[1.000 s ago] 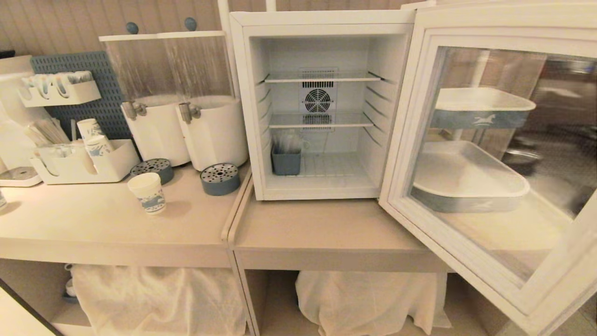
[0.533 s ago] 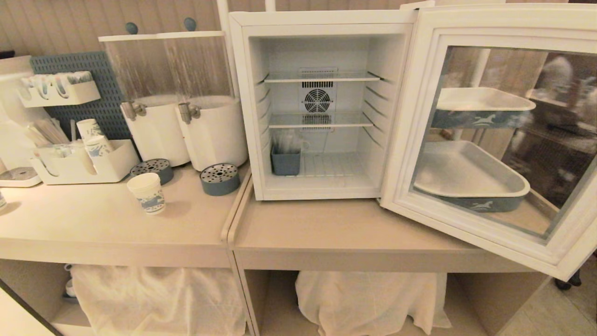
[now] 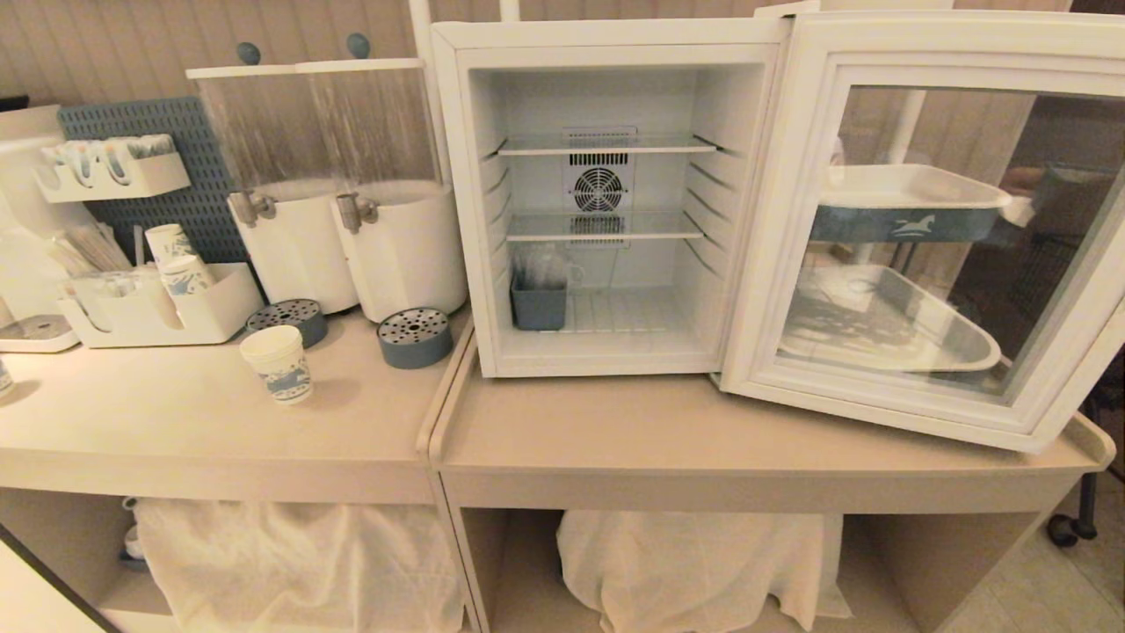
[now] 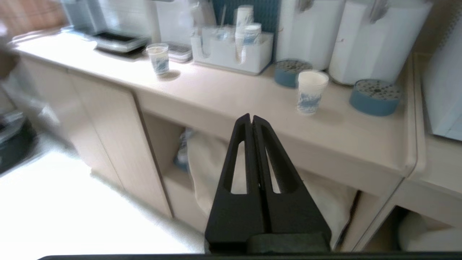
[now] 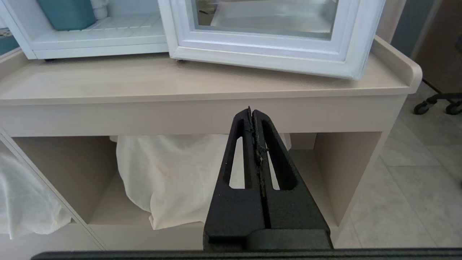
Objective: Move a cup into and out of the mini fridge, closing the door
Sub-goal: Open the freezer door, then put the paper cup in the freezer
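The cup (image 3: 278,362), white paper with a blue print, stands upright on the left counter; it also shows as the nearer cup (image 4: 311,92) in the left wrist view. The mini fridge (image 3: 606,35) stands with the door (image 3: 879,409) swung wide open to the right, its lower frame (image 5: 270,54) over the counter. My left gripper (image 4: 252,117) is shut and empty, low in front of the left counter's edge, short of the cup. My right gripper (image 5: 252,110) is shut and empty, parked below the counter in front of the fridge. Neither gripper shows in the head view.
Two white dispensers (image 3: 352,237) with blue drip trays (image 3: 415,337) stand behind the cup. An organiser (image 3: 149,303) holds stacked cups. Another patterned cup (image 4: 158,59) stands further left. A blue bin (image 3: 539,303) sits inside the fridge. White cloth bags (image 3: 299,563) fill the shelves below.
The fridge door has swung further open, away from me and to the right. The cup and the rest of the counter have not moved.
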Available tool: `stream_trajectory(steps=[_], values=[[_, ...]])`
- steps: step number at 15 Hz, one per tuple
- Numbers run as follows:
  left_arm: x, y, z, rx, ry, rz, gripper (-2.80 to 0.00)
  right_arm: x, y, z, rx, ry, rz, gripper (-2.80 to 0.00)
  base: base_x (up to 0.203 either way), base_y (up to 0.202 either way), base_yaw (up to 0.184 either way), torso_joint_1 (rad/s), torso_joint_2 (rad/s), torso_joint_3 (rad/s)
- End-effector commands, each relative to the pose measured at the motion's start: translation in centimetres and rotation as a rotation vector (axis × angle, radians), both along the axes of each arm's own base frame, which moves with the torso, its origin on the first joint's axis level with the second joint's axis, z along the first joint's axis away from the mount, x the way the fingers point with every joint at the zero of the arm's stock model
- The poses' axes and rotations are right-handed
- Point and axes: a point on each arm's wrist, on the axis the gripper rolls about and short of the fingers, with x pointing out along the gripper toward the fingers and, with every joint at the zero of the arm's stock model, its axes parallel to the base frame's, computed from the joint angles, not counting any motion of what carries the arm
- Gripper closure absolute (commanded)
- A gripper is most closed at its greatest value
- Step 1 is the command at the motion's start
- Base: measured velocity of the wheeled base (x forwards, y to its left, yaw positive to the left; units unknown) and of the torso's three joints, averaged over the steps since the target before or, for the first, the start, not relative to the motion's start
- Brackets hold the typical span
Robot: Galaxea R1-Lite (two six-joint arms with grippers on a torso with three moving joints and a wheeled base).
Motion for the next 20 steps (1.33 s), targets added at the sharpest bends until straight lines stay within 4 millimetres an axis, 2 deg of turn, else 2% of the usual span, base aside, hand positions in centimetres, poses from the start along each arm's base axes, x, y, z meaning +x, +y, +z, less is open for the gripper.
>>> stream_trajectory(steps=[1,3,4,5,6,8,10,11,13,14,20], values=[[-0.3,-0.4,-0.9,-0.061,0.012,0.031,0.00,0.0,0.0,0.0,0.000,-0.001,0.000,0.00,0.000,0.000,0.000,0.000,0.00,0.000],[-2.3,-0.4,-2.2,-0.040,-0.001,-0.165,0.00,0.0,0.0,0.0,0.000,0.001,0.000,0.00,0.000,0.000,0.000,0.000,0.00,0.000],[-3.2,-0.7,-3.2,0.002,0.005,-0.345,0.00,0.0,0.0,0.0,0.000,0.001,0.000,0.00,0.000,0.000,0.000,0.000,0.00,0.000],[-4.4,-0.9,-4.7,0.047,-0.003,-0.452,0.00,0.0,0.0,0.0,0.000,0.001,-0.001,0.00,0.000,0.000,0.000,0.000,0.00,0.000],[-4.6,-1.0,-5.9,0.065,-0.003,-0.476,0.00,0.0,0.0,0.0,0.000,0.001,-0.001,0.00,0.000,0.000,0.000,0.000,0.00,0.000],[-1.7,-0.9,-8.1,0.072,-0.004,-0.465,0.00,0.0,0.0,0.0,0.000,0.001,-0.001,0.00,0.000,0.000,0.000,0.000,0.00,0.000],[2.3,-0.8,-11.8,0.129,-0.001,-0.439,0.00,0.0,0.0,0.0,0.000,0.001,-0.001,0.00,0.000,0.000,0.000,0.000,0.00,0.000],[3.4,-0.8,-13.5,0.157,0.002,-0.431,0.00,0.0,0.0,0.0,0.000,0.002,0.000,0.00,0.000,0.000,0.000,0.000,0.00,0.000],[4.3,-0.9,-16.1,0.141,0.068,-0.468,0.00,0.0,0.0,0.0,0.000,0.001,0.000,0.00,0.000,0.000,0.000,0.000,0.00,0.000],[4.3,-1.0,-16.2,0.109,0.069,-0.533,0.00,0.0,0.0,0.0,0.002,0.001,-0.001,0.00,0.000,0.000,0.000,0.000,0.00,0.000],[4.3,-1.0,-16.2,0.090,0.068,-0.519,0.00,0.0,0.0,0.0,0.002,0.001,-0.001,0.00,0.000,0.000,0.000,0.000,0.00,0.000]])
